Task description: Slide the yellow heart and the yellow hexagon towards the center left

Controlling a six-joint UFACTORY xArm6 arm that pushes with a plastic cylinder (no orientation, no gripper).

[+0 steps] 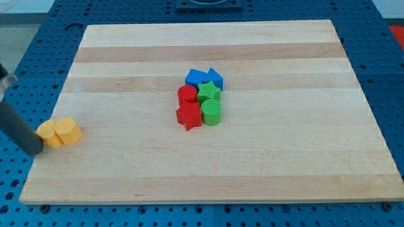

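Two yellow blocks sit touching at the board's left edge, below the middle: one (48,134) on the left, partly over the edge, and one (68,131) on the right. I cannot tell which is the heart and which the hexagon. My rod comes in from the view's left, and my tip (36,152) rests just below and left of the left yellow block, at the board's edge, close to it or touching it.
A tight cluster sits near the board's centre: two blue blocks (205,78), a red cylinder (187,95), a red star (188,116), a green star (209,92) and a green cylinder (211,113). A blue perforated table (25,57) surrounds the wooden board (284,157).
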